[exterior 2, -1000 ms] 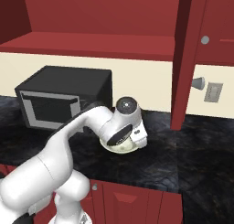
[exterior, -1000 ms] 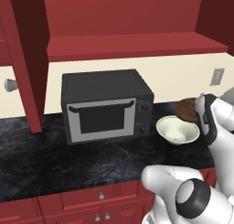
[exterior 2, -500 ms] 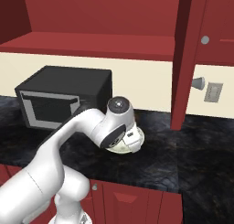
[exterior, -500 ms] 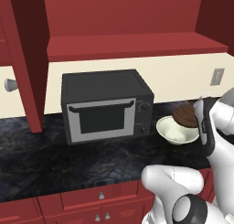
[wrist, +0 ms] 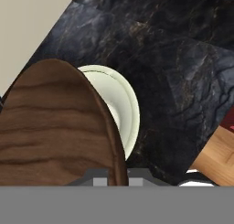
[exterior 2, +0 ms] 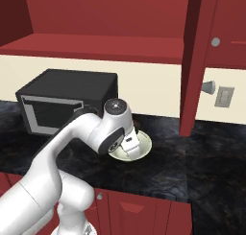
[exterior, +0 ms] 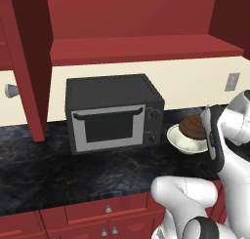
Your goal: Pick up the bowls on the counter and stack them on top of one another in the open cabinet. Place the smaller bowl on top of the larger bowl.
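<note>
Your end effector (exterior: 207,130) has lifted the smaller bowl (exterior: 192,127) clear of the table (exterior: 58,169). A second ago the dark brown bowl was already held up, just right of the cream one; now it hangs in the air above the larger bowl (exterior: 184,141), tilted on edge. The jaws are closed tight on its rim, and in the hand view the brown wood-grain underside (wrist: 55,131) sits close to the lens with the cream bowl (wrist: 119,106) showing past its edge.

What that means for you: the grasp looks to have held, but you have the small bowl first. Since it must end on top, you can set it into the cream bowl right here on the counter.

Containers:
- The larger bowl stands upright near the back edge of the table, just right of the microwave (exterior: 113,112), with nothing resting inside it.
- The smaller bowl carries nothing that you can see.
- The cabinet shelf holds no bowl yet, so neither placement is done.
</note>
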Tool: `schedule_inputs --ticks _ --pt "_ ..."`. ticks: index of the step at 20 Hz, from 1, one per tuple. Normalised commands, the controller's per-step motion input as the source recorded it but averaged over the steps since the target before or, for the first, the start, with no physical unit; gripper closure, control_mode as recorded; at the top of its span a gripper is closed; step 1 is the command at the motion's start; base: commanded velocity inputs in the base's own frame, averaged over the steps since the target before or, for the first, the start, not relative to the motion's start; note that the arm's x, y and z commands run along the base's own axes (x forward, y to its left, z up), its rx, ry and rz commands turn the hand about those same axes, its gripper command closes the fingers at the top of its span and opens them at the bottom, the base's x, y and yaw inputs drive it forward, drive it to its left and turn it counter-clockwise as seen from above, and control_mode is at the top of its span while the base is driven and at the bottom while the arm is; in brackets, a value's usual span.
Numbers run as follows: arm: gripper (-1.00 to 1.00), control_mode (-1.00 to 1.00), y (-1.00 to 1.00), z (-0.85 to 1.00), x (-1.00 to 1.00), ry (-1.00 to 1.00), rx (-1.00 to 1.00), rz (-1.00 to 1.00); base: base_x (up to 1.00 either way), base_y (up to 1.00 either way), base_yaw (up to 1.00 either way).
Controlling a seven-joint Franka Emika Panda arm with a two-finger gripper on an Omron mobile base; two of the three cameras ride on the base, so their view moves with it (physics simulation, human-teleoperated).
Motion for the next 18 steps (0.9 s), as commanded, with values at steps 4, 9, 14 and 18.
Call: schedule_inputs --ticks 4,9,14,18 --pt "1.0 -1.0 0.04 -0.04 0.0 0.01 0.0 0.01 0.0 0.0 0.0" --pt "1.0 -1.0 0.0 -0.05 0.0 0.0 0.01 0.03 0.0 0.0 0.0" --pt "1.0 -1.0 0.0 -0.06 0.04 0.0 0.01 0.04 0.0 0.0 0.0" --pt "1.0 -1.0 0.0 -0.11 0.08 0.0 0.0 0.02 0.0 0.0 0.0"
